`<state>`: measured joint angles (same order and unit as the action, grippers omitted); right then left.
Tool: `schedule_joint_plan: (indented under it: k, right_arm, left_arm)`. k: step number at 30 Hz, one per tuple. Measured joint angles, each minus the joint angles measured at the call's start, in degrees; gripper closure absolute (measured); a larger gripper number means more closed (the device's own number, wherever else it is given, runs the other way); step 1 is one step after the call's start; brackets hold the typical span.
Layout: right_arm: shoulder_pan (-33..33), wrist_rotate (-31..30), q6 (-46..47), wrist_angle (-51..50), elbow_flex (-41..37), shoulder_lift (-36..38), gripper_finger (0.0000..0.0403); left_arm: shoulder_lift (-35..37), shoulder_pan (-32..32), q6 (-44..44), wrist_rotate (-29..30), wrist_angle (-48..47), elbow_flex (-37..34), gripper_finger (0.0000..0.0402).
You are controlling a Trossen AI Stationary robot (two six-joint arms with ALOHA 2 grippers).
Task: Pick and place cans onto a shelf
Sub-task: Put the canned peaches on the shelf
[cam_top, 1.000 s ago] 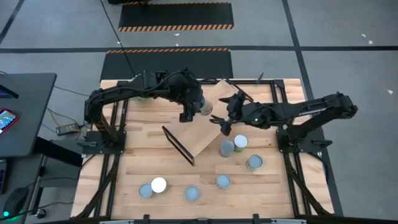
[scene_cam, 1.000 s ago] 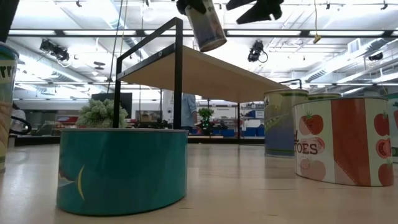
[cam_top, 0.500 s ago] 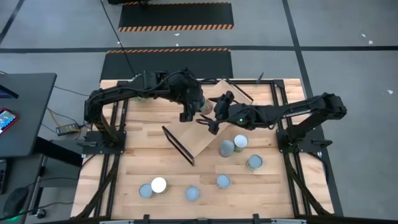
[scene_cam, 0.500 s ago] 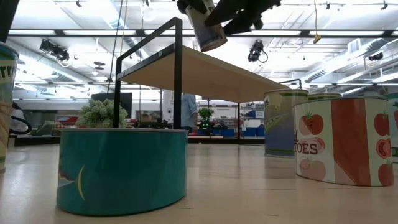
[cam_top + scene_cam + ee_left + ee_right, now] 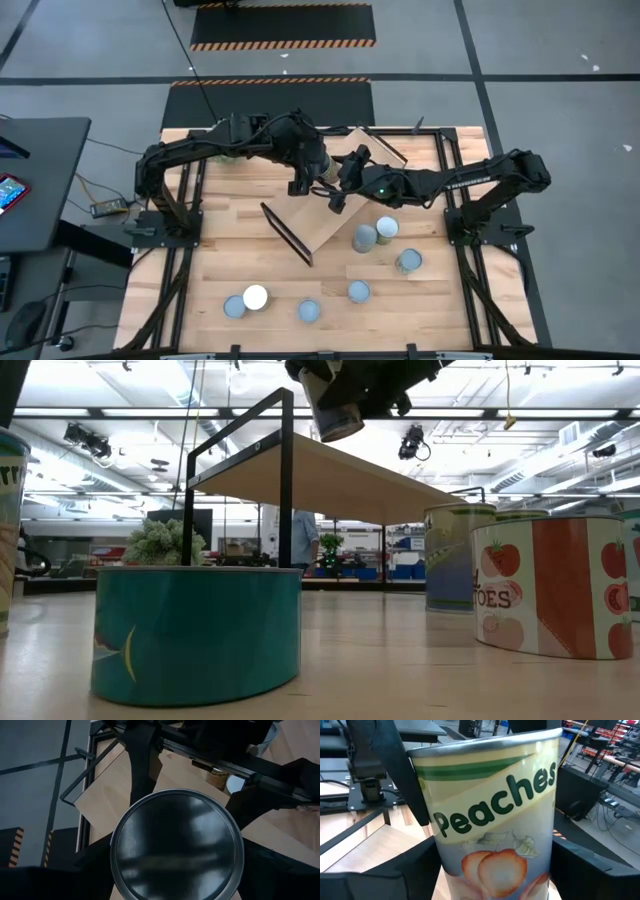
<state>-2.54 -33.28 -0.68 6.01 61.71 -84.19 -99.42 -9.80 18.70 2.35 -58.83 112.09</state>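
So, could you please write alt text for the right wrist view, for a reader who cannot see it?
A can labelled Peaches fills the view between the right gripper's dark fingers, tilted, with a green stripe and peach artwork. The left gripper's finger runs against its side, with the shelf below.

A wooden tabletop [image 5: 225,255] with black rails sits on a grey floor marked with black-and-orange hazard stripes [image 5: 282,44]. A dark desk [image 5: 35,180] holding a phone [image 5: 9,192] stands beside it. A bushy green plant [image 5: 160,543] and a distant person [image 5: 303,538] appear behind.
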Motion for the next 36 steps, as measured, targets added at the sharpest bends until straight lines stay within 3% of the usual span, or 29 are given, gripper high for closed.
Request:
schedule_joint_plan:
  k: [4, 10, 18, 24, 36]
  right_arm:
    - [-0.01, -0.04, 0.17, 0.23, 0.00, -0.15, 0.0087]
    - [0.02, -0.41, 0.87, 0.33, 0.00, 0.27, 0.0086]
    - [0.15, -4.90, 2.85, -4.65, 0.00, 1.67, 0.0086]
    - [1.59, -9.53, 12.28, -8.22, -3.53, 3.24, 0.0084]
    - [2.63, -12.92, 17.66, 0.60, -13.74, 4.49, 0.0083]
  left_arm:
    - [0.00, 0.00, 0.19, 0.03, 0.17, 0.00, 0.0079]
    - [0.10, 0.02, -0.51, 0.33, 1.50, 0.00, 0.0044]
    - [1.63, -0.25, -1.38, 3.60, 1.30, -0.02, 0.0011]
    - [3.41, -1.47, -3.02, 4.05, 0.09, 0.00, 0.0011]
    - [4.87, -6.61, -4.11, -2.06, -2.10, 0.00, 0.0052]
